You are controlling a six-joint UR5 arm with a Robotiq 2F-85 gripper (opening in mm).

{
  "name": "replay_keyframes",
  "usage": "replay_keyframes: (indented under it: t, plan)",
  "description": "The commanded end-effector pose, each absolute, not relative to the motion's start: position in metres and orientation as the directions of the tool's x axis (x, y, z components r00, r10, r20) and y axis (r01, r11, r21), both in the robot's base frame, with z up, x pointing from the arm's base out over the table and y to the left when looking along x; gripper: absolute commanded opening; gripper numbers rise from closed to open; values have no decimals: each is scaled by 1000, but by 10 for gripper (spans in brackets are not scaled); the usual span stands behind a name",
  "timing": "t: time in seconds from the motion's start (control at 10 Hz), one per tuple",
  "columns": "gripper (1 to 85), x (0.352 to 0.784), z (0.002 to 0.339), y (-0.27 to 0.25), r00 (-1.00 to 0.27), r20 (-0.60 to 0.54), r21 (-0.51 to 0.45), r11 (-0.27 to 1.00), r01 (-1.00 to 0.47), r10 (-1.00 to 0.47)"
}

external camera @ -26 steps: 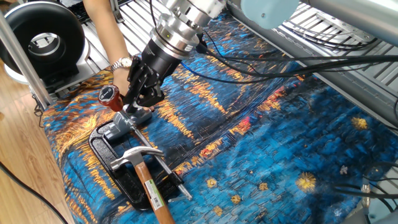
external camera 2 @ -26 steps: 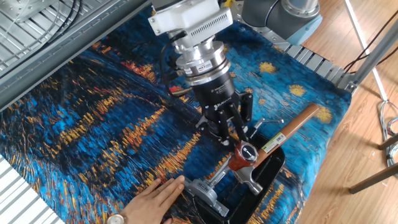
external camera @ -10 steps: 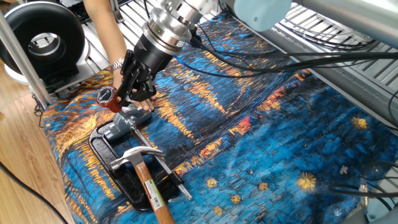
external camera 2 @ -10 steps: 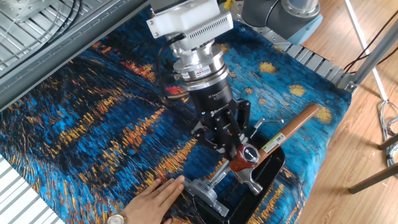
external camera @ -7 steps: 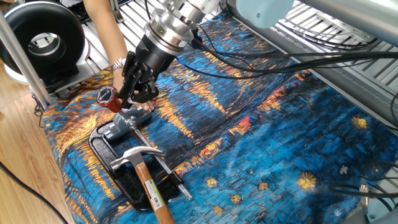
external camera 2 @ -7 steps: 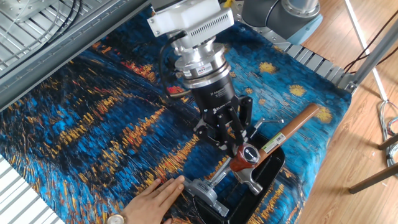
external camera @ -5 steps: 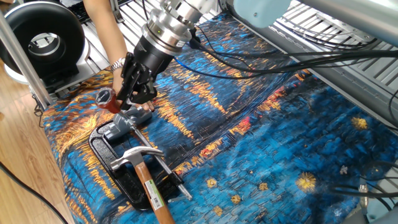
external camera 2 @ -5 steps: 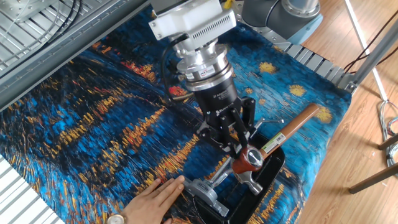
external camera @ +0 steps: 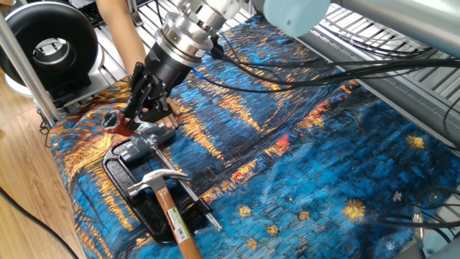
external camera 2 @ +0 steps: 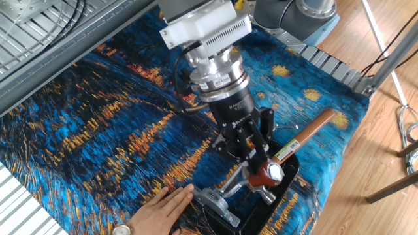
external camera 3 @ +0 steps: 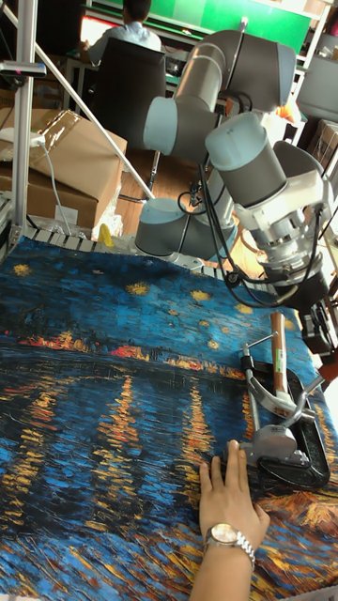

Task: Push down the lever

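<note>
End effector (external camera 2: pixel 258 155) bears on lever (external camera 2: pixel 266 173) beside a steadying hand (external camera 2: pixel 163 207)

Fingers nearly shut, bracketing the red knob; whether they grip it cannot be told. The lever leans over the black tray (external camera: pixel 115 167) at the tabletop's edge. The glossy knob could slip free, sending the fingers toward the hammer (external camera 2: pixel 297 145) or the hand.

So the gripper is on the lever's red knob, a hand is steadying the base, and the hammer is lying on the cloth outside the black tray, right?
Not quite. The hammer lies in the black tray, its head over the tray and its wooden shaft sticking out past the rim, as one fixed view shows. The rest holds: the gripper is at the lever knob, and the hand rests by the base.
</note>
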State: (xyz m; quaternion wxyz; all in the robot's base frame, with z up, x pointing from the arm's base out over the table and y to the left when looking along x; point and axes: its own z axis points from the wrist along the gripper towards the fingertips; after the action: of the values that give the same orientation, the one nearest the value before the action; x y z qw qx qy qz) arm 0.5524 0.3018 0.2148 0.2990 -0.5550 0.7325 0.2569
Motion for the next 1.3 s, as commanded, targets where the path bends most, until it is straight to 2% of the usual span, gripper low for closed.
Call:
replay_keyframes:
  t: [0.0,0.5,1.2]
  plan:
    - [323,564,213,320,-191,-755,25,264,-964,-627]
    - [313,561,200,337,-186,-752,11,270,-963,-632]
    - [313,548,162,381,-251,-707,14,341,-940,-661]
